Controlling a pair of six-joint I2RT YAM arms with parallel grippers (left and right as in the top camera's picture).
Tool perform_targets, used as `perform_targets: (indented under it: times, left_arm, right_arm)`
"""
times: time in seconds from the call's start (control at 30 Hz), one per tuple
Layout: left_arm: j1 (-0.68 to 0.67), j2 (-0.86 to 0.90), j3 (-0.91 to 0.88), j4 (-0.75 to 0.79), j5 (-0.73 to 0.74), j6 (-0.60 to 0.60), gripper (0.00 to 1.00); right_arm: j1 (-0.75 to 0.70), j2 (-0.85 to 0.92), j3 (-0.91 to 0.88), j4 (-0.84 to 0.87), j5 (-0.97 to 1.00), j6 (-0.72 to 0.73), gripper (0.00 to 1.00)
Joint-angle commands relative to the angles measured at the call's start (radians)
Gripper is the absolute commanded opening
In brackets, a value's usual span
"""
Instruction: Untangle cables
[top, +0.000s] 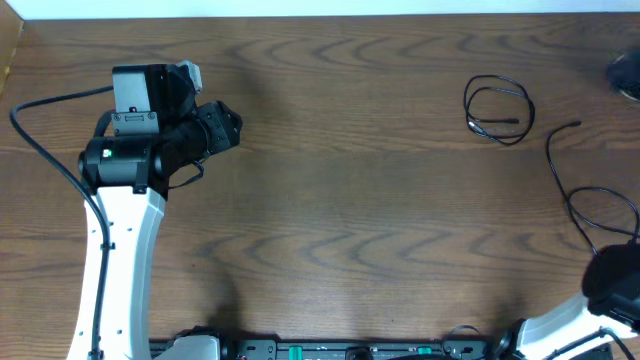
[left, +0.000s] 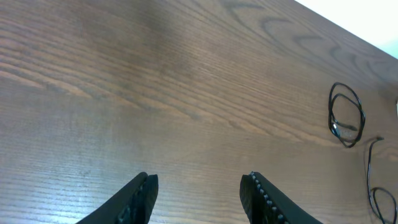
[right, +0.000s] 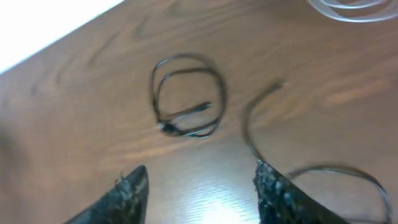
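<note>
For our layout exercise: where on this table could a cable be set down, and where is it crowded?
Free: the table between the left arm and the coiled black cable. Crowded: the right side, around that coil and the loose black cable.

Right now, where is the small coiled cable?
The coiled cable lies at the upper right of the overhead view, on the robot's right side, just left of the longer cable, not touching it.

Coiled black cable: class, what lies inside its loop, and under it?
Inside the coiled cable only bare table shows, crossed by the cable's own plug end. It lies flat on the wood; what its strands cover cannot be seen.
</note>
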Motion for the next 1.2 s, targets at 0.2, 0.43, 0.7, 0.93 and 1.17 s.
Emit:
perform_targets:
  times: [0.2, 0.43, 0.7, 0.93, 1.17]
  left_arm:
    - [0.005, 0.006, 0.005, -0.003, -0.014, 0.017, 0.48]
    - [0.005, 0.006, 0.004, -0.003, -0.013, 0.017, 0.48]
    - [0.005, 0.006, 0.004, -0.003, -0.014, 0.017, 0.48]
    - [0.005, 0.006, 0.004, -0.003, -0.014, 0.017, 0.48]
    - [0.005, 0.006, 0.001, -0.003, -0.014, 0.017, 0.48]
  right_arm:
    - [0.256, -0.003, -0.293, 0.248, 0.249, -0.143, 0.68]
    - [0.32, 0.024, -0.446, 0.443, 0.254, -0.244, 0.72]
    - [0.345, 0.208, -0.397, 0.445, 0.25, -0.307, 0.72]
    - [0.375, 0.318, -0.381, 0.486, 0.249, -0.329, 0.68]
    - [0.413, 0.369, -0.382, 0.568, 0.267, -0.385, 0.67]
